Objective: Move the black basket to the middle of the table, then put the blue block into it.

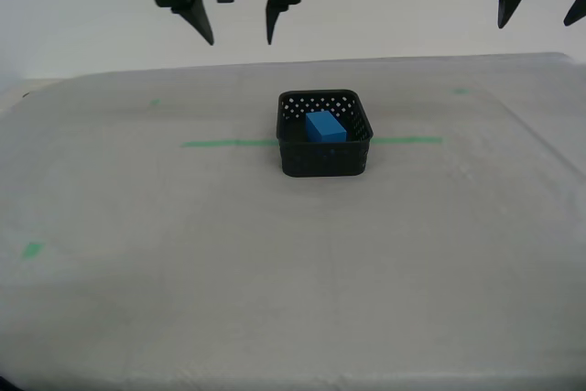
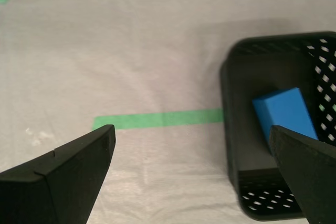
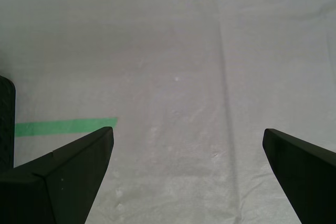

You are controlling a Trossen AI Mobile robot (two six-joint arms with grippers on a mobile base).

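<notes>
Blue block [image 1: 325, 126] in black basket [image 1: 324, 160], mid-table [image 1: 137, 299] | my first gripper [image 3: 189, 174] & my second gripper [image 2: 191, 169] both released, empty | we judge task done; keep arms high, no nudging basket.

No readable text, labels or numbers anywhere.

Matt black perforated plastic basket [image 1: 324, 157], smooth blue block [image 1: 325, 127], pale cloth-like table [image 1: 275, 272]
</notes>
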